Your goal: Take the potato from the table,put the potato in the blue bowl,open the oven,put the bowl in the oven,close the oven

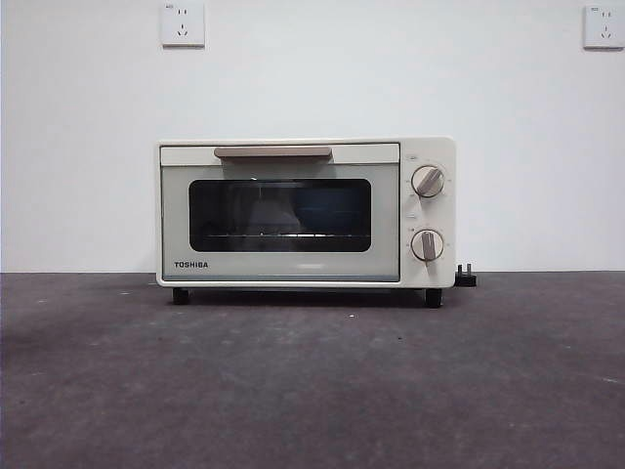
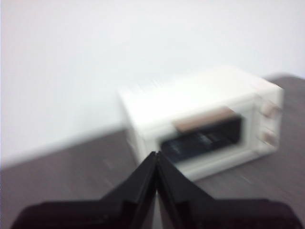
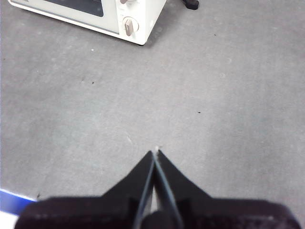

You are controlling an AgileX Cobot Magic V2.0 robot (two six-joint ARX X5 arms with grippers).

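The cream-white oven (image 1: 306, 212) stands at the back of the table (image 1: 312, 381) with its dark glass door shut and its beige handle (image 1: 272, 151) up. A dim bluish shape (image 1: 332, 207) shows behind the glass; I cannot tell whether it is the blue bowl. The potato is out of view. My left gripper (image 2: 156, 155) is shut on nothing, up in the air and facing the oven (image 2: 205, 119) in a blurred picture. My right gripper (image 3: 156, 152) is shut and empty above bare table, well in front of the oven's knob corner (image 3: 128, 24).
Two round knobs (image 1: 428, 181) (image 1: 427, 244) sit on the oven's right side. A black plug (image 1: 466, 277) lies by its right rear foot. Wall sockets (image 1: 183, 23) (image 1: 604, 26) hang above. A blue strip (image 3: 9, 198) marks the near edge of the table.
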